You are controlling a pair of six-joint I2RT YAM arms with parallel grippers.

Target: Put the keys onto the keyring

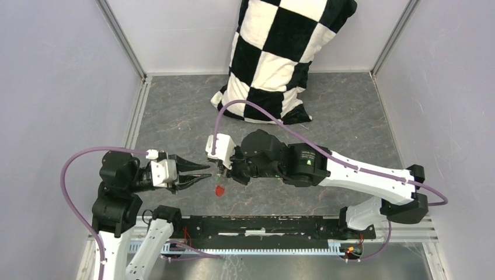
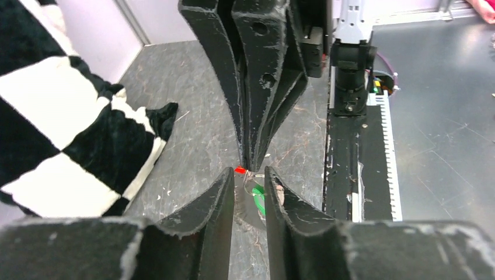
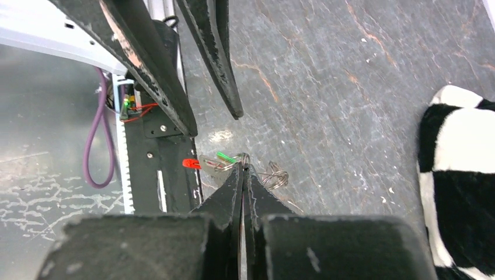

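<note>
From above we see the left gripper [image 1: 205, 173], jaws spread, facing the right gripper [image 1: 220, 174] over the near middle of the table [image 1: 350, 116]. The right wrist view shows more: its jaws are pressed together, pinching the keyring [image 3: 273, 175]. The keyring is thin silver wire loops, with the green key [image 3: 226, 157] and the red key [image 3: 191, 164] just beside the tips.

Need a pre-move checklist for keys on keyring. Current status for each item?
1. Right end effector shut on keyring wire: ok.
2. Left end effector open, holding nothing: ok.
3. Green key in view by the right tips: ok.
4. Green key threaded on keyring: cannot tell.
5. Red key threaded: cannot tell.
6. Gap between the end effectors: not ok, tips almost meet.
</note>
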